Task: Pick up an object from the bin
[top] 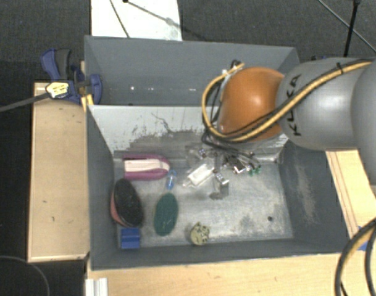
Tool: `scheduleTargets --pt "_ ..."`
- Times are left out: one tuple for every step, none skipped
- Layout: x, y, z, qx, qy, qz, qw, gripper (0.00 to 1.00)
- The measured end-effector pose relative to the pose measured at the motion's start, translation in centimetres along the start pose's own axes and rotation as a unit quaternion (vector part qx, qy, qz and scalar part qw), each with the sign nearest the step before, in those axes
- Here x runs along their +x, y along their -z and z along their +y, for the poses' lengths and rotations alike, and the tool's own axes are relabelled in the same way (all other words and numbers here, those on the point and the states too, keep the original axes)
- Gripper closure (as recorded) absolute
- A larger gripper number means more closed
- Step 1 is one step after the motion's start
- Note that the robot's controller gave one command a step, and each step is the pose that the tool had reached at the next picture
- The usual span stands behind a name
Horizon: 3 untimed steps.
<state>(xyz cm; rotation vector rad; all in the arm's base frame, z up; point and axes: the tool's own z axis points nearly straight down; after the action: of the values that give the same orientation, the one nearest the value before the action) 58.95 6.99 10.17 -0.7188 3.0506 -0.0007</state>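
My gripper (218, 182) hangs below the arm's orange cover, low over the bin floor near its middle. A small white piece (199, 175) sits right against the gripper's left side; I cannot tell whether it is held or lying on the floor. A small blue bit (171, 180) lies just left of that. Further left, a pink and white object (146, 167) rests near the left wall. A dark green oval (166, 213) lies down and to the left of the gripper. A small yellowish speckled ball (200, 234) sits near the front wall.
A black oval brush on a reddish base (126, 203) and a blue block (130, 238) lie in the front left corner. The bin floor to the right of the gripper is bare scratched metal. The arm covers the bin's back right part.
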Motion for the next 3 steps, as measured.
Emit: scheduleTargets --pt "0.5 0.2 -1.5 0.0 -0.006 -0.0004 1.0 0.0" --pt "0.5 -3.3 -1.4 -0.002 0.016 0.0037 0.9999 0.0" --pt "0.4 -3.2 -1.4 -0.002 0.012 0.0027 0.9999 0.0"
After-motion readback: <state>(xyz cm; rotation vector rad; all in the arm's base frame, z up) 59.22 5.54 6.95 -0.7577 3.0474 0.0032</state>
